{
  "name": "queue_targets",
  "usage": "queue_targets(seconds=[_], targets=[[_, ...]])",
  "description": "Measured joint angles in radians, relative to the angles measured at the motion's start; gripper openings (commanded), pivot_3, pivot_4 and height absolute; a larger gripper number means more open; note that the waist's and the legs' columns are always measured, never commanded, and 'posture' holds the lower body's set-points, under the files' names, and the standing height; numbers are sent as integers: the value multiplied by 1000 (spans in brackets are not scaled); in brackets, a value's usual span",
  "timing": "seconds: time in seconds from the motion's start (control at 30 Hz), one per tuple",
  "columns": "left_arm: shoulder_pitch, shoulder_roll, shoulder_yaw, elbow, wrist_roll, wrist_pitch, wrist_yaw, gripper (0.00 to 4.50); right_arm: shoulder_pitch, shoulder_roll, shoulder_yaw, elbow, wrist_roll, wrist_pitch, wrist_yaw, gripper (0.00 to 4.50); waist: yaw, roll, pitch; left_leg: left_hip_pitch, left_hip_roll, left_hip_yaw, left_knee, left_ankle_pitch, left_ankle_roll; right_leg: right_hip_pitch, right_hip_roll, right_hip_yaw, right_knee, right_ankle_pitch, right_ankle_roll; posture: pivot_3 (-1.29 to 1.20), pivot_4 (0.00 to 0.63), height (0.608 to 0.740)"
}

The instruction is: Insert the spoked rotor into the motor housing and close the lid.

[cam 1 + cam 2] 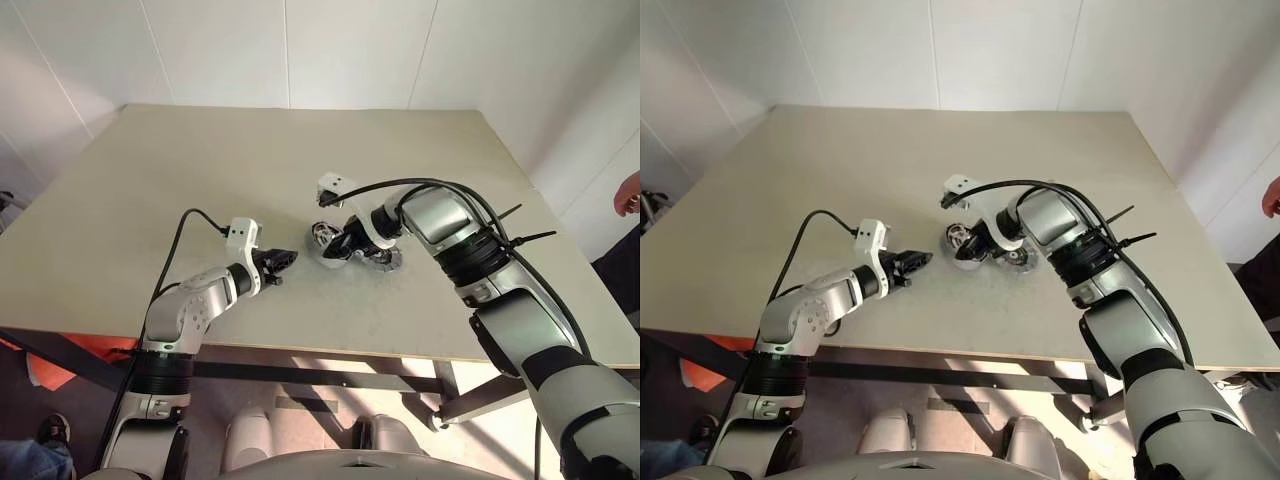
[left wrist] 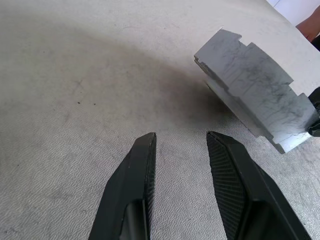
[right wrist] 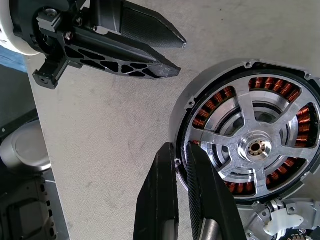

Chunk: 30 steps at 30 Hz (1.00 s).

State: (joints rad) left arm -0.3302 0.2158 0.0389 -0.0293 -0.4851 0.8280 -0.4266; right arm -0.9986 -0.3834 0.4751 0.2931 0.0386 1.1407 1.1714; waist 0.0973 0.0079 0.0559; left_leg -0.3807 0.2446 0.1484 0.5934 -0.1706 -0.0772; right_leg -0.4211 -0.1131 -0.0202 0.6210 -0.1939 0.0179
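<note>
Head views: right gripper (image 1: 335,243) at frame centre, fingers together, pinching the rim of the motor housing (image 1: 326,240) and tipping it up off the worktop (image 1: 200,170); lid (image 1: 381,258) flat just beside. Left gripper (image 1: 283,260) waits left of centre, fingers apart, empty. Right wrist view: copper coils behind a silver spoked disc, probably the rotor, already seated.

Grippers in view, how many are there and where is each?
2. The left gripper, open, hovers over the table beside the motor housing; the right gripper pinches the motor housing's rim.
</note>
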Motion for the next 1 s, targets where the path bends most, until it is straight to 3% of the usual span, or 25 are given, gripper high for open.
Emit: queue_targets(seconds=[0.43,0.57,0.8,0.9,1.0], targets=[[0,5,9,0,0,0,0,1726,-8,-11,8,0,67,7,-20,4478,1,0,0,1,0,0,0,0,-1,0,0,0,1,0,0,0,0,740],[-1,8,13,0,0,0,0,1726,-40,-19,-49,-32,89,-73,-43,4494,1,0,0,1,0,0,0,0,-1,0,0,0,1,0,0,0,0,740],[-8,6,43,1,-23,10,-2,1726,15,-159,-82,64,-68,-627,-201,4494,10,-2,-1,1,0,0,2,0,-1,2,-1,0,1,0,0,0,0,740],[-14,24,49,3,-26,23,-8,1726,108,-201,-82,110,-122,-710,-256,3841,3,-2,-1,1,0,0,2,0,0,1,0,0,1,0,0,0,0,740],[-33,42,48,11,-30,39,-25,1726,180,-227,-89,103,-142,-716,-284,2766,-4,-1,0,0,0,0,2,0,0,0,0,1,1,0,0,0,0,740]])
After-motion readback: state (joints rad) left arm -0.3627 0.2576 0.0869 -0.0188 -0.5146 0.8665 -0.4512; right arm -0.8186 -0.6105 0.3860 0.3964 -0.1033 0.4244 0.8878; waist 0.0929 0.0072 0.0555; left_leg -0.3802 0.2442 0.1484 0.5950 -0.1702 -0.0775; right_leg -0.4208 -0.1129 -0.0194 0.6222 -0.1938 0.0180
